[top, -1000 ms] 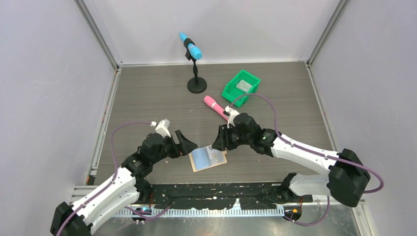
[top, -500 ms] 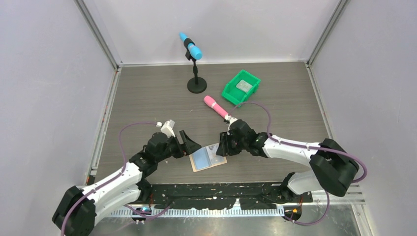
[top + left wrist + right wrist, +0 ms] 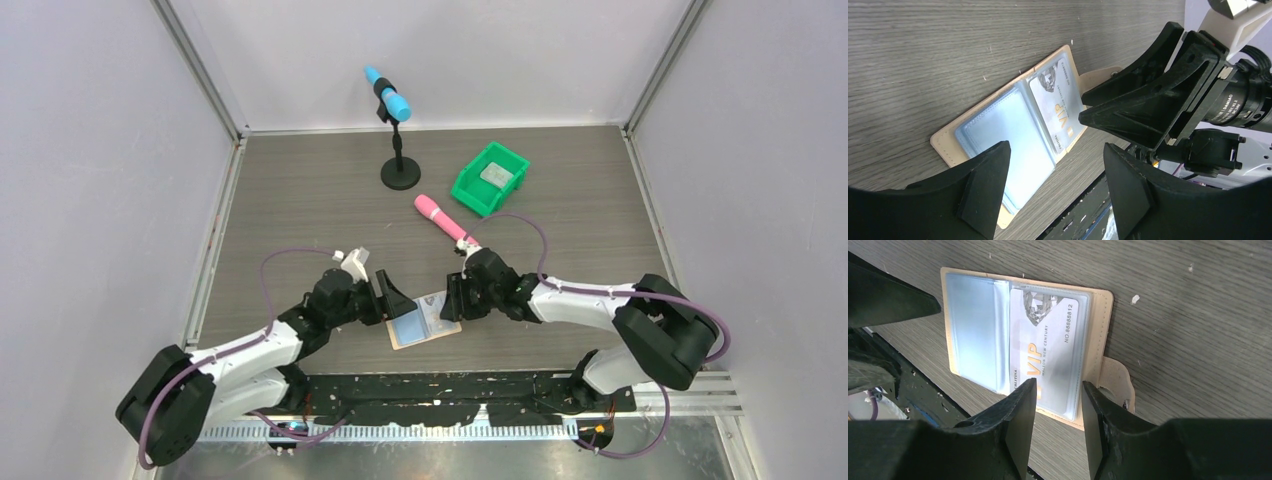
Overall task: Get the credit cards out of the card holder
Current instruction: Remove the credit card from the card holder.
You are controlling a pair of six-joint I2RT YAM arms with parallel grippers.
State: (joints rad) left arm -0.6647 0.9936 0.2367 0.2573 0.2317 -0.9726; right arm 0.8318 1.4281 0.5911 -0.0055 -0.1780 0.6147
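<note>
As the card holder (image 3: 423, 322) lies open, seemingly unpinned, on the worktop (image 3: 300, 200) between our left tool (image 3: 1055, 147) and right tool (image 3: 1058, 390), both agape, we fear pulling the silvery card (image 3: 1048, 347) drags it along.

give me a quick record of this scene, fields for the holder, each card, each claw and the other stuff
card holder: lying open and flat
silver card: in its clear sleeve, VIP print facing up
blue card: in the other sleeve
left claw: open, at the holder's blue-card side
right claw: open, fingers straddling the silver card's edge; contact unclear
elsewhere: green bin, pink stick, blue microphone on a stand
</note>
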